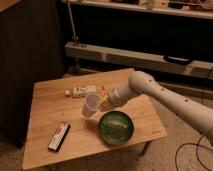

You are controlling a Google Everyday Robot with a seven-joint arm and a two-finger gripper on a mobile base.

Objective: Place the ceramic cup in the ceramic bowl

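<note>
A white ceramic cup [90,105] hangs tilted above the wooden table [45,100], just left of and above a green ceramic bowl [116,127]. My gripper [103,103] is at the cup's right side and holds it by the rim. The white arm [165,100] reaches in from the right. The bowl sits near the table's front right and looks empty.
A white bottle-like object [82,91] lies on its side at mid-table with a small orange item [103,93] beside it. A dark flat packet with a red edge [58,136] lies at the front left. A dark shelf unit [140,30] stands behind the table.
</note>
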